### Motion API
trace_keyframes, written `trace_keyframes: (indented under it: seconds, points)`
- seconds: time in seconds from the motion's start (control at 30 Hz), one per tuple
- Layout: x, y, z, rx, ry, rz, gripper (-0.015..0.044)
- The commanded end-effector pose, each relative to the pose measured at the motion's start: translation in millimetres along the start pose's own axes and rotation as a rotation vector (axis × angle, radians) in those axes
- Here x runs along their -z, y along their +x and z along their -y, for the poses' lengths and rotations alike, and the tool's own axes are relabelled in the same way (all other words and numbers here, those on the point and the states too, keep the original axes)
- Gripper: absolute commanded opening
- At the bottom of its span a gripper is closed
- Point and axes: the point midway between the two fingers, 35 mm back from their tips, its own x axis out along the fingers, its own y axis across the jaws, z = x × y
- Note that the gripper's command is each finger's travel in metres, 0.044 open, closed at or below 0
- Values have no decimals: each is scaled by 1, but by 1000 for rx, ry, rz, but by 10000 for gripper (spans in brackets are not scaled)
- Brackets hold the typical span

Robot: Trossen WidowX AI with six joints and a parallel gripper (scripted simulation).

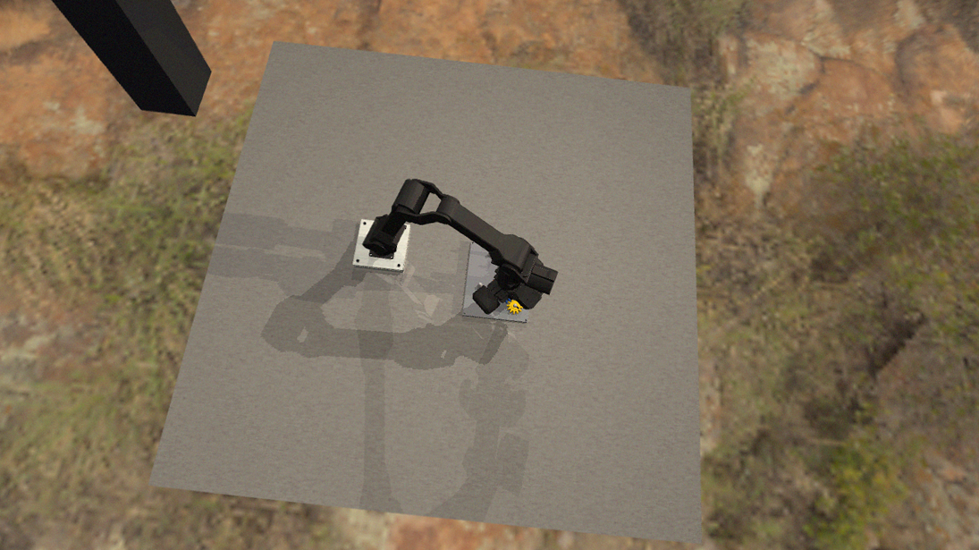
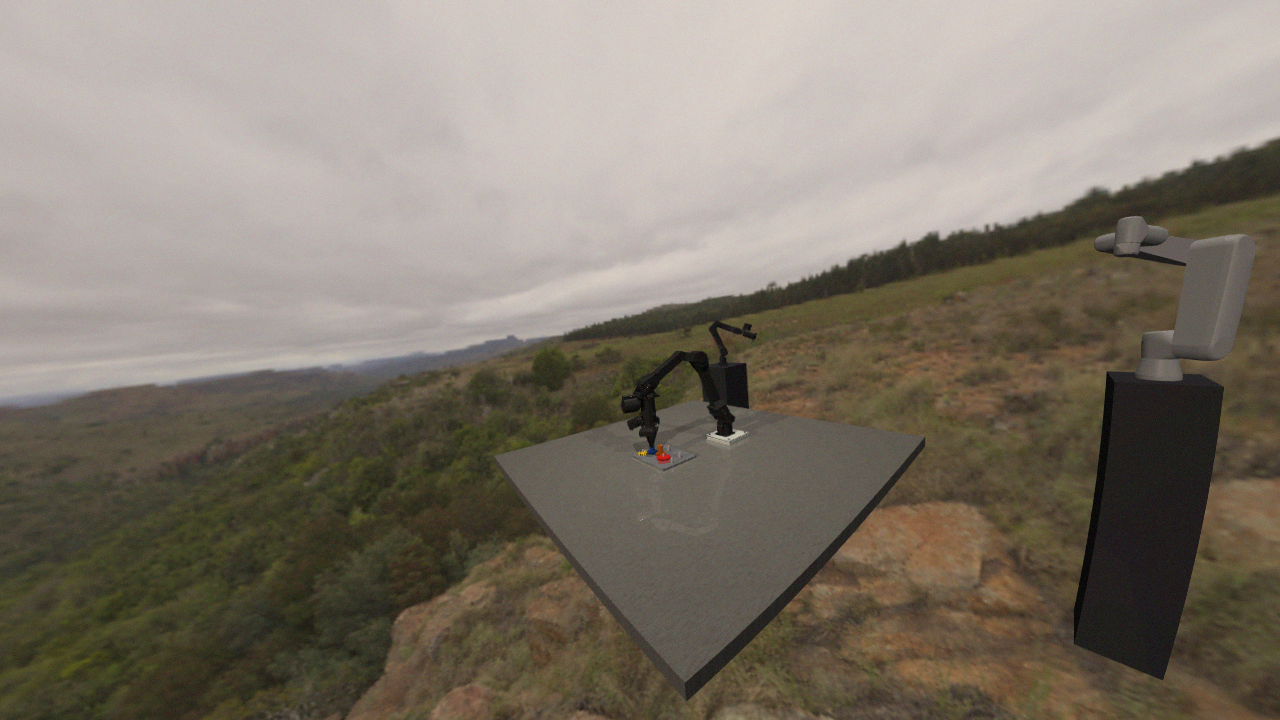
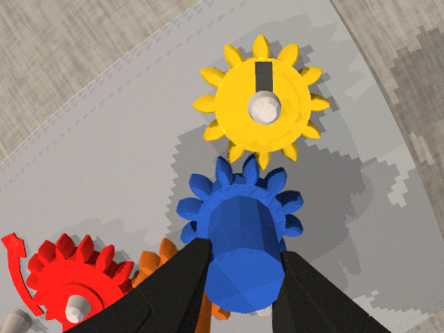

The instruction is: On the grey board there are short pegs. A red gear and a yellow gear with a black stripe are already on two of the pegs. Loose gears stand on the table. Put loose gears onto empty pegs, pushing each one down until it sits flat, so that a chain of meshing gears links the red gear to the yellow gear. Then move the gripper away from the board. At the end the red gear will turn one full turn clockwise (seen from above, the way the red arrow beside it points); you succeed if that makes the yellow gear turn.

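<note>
Gripping the blue gear [image 2: 651,451] [image 3: 238,203] by its tall knob [image 3: 245,277], our jaws stand closed on it above the board [image 1: 476,270] [image 3: 116,116]. We cannot tell whether that gear sits flat. In the wrist view, its teeth reach the near edge of the yellow gear [image 1: 513,307] [image 2: 641,453] [image 3: 289,111]; we cannot tell if they mesh. The yellow one is on a peg [image 3: 265,108], its stripe [image 3: 264,76] pointing far. Left of the blue, we see the orange gear [image 3: 150,265], partly hidden, then the red gear [image 3: 76,277] [image 2: 663,457] on its peg [image 3: 78,309], with the arrow [image 3: 16,273] on its left. Beyond the board, our arm [image 1: 477,226] [image 2: 666,367] reaches from a white base [image 1: 392,267] [image 2: 741,437] on the bench [image 1: 611,422] [image 2: 716,555].
</note>
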Motion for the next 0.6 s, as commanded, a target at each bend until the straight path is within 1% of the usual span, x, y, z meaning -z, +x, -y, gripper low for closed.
trace_keyframes:
  seconds: [0.0, 0.4, 0.5, 0.57]
  points:
    - [0, 1, 0, 2, 80, 0, 0]
    - [0, 3, 1, 2, 402, 0, 0]
    - [0, 4, 0, 2, 413, 0, 0]
    - [0, 4, 0, 2, 402, 0, 53]
